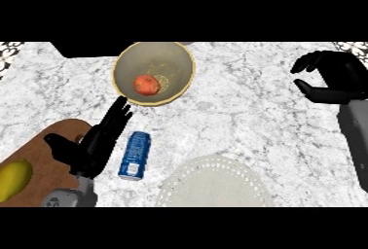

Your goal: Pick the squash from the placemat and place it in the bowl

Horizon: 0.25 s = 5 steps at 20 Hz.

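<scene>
Looks done. In the bowl (122, 80): a round red-orange squash (147, 84), resting near the middle. On the pale placemat (215, 182): nothing left. Left hand (93, 146) low over the worktop (244, 112), fingers straight and wide, holding nothing. Right hand (332, 78) up at the far right, fingers bent a little, holding nothing. Probably no more to do.
</scene>
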{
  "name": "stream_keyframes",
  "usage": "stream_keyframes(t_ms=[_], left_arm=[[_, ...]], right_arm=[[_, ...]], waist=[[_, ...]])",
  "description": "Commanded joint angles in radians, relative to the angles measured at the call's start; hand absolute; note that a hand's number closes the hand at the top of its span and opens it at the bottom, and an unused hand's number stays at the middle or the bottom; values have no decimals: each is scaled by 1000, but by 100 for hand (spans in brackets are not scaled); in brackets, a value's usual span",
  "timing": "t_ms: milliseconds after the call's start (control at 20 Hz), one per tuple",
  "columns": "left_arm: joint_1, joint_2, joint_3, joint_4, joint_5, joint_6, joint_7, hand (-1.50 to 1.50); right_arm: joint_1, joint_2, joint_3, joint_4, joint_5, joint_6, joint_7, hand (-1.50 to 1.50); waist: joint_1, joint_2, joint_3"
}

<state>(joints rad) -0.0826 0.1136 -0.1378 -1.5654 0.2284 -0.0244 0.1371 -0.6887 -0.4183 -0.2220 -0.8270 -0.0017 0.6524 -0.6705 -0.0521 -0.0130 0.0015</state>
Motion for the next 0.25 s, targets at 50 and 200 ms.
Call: stream_keyframes(t_ms=[50,200], left_arm=[[3,1,14,-8,7,5,2,0],[10,4,19,-9,7,3,-6,0]], right_arm=[[284,-120,40,-114,-28,274,-249,150],[380,-173,119,-192,-9,294,-275,150]], waist=[[-16,5,2],[-6,7,3]])
